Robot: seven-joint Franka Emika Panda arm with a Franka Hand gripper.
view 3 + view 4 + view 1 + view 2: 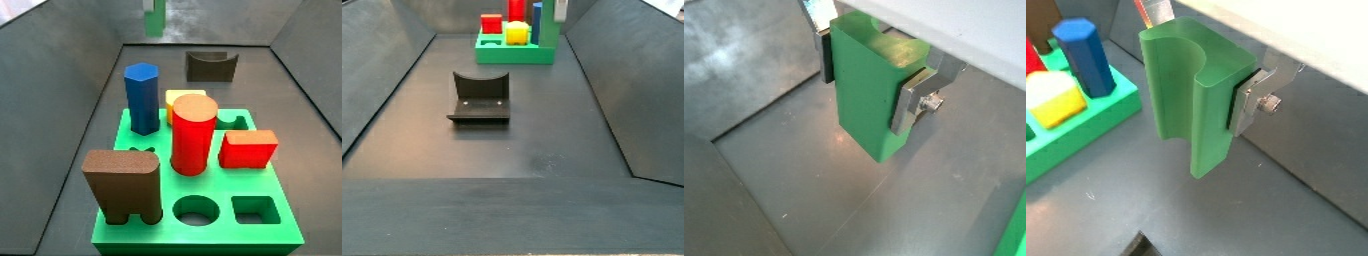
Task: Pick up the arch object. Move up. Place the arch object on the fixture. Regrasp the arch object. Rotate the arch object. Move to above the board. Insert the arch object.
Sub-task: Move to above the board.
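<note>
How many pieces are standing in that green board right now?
5: on the board, a blue peg, yellow block, red cylinder, red block, brown block. The hand holds the arch object elsewhere.

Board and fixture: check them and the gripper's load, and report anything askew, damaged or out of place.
Nothing stands out. The board lies flat with its pegs upright, the fixture sits bare on the floor, and the gripper, raised above the floor, holds the arch object squarely between its fingers.
</note>
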